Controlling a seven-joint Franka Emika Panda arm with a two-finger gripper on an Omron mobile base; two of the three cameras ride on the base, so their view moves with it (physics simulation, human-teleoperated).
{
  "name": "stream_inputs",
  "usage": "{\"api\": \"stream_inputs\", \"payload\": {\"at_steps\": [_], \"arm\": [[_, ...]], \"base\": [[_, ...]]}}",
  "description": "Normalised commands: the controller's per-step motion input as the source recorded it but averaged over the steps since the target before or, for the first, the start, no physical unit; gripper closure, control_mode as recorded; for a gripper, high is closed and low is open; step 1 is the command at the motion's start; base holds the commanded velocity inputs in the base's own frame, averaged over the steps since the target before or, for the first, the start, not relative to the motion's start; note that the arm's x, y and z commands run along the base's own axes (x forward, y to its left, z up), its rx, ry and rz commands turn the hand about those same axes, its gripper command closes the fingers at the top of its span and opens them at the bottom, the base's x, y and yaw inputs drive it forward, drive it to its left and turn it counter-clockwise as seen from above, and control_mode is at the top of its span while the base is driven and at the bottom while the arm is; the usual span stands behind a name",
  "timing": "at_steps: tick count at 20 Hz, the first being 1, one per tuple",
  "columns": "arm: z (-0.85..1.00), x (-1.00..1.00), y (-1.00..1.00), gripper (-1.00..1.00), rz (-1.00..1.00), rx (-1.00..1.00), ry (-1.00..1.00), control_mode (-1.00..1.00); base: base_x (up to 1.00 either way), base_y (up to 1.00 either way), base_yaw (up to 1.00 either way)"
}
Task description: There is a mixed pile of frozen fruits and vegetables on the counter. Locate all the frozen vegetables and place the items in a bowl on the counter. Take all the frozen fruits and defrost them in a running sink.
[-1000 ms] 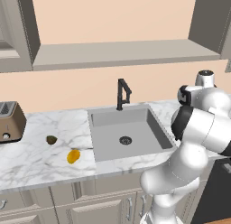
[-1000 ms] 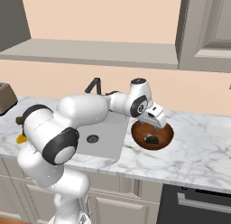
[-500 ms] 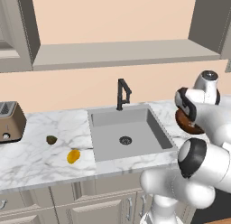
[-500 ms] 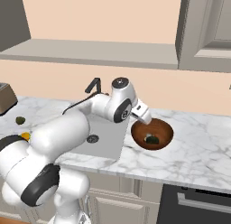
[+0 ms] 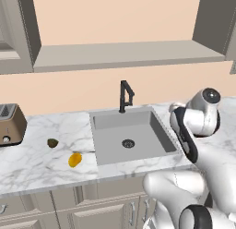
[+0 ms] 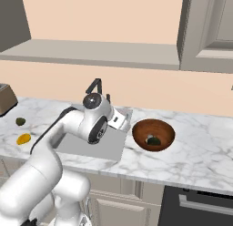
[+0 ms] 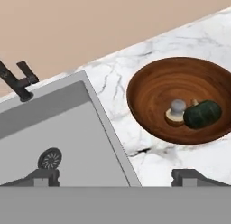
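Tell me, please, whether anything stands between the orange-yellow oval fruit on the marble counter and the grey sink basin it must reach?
Nothing visible does: only bare white marble counter separates the orange-yellow oval fruit from the grey sink basin.

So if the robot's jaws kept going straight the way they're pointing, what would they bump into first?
Probably the white marble counter, on the strip between the sink edge and the wooden bowl. Depth is hard to judge, so it might catch the sink's rim instead.

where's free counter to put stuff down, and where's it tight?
Free: marble right of the bowl; marble between toaster and sink, apart from the olive-green fruit and orange-yellow fruit. Tight: the strip between sink and bowl, where the gripper hangs.
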Motion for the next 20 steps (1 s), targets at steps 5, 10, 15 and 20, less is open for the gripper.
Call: {"api": "stream_inputs", "payload": {"at_steps": [5, 10, 15, 20], "arm": [[0.14, -0.32, 0.69, -1.00, 0.07, -0.08, -0.04, -1.00], [0.46, -0.31, 0.71, -1.00, 0.07, -0.11, 0.00, -1.00], [0.00, -0.25, 0.56, -1.00, 0.19, 0.00, 0.06, -1.00], [0.21, -0.14, 0.73, -1.00, 0.24, 0.02, 0.16, -1.00]], "base": [[0.00, 0.00, 0.00], [0.00, 0.00, 0.00], [0.00, 0.00, 0.00], [0.00, 0.00, 0.00]]}}
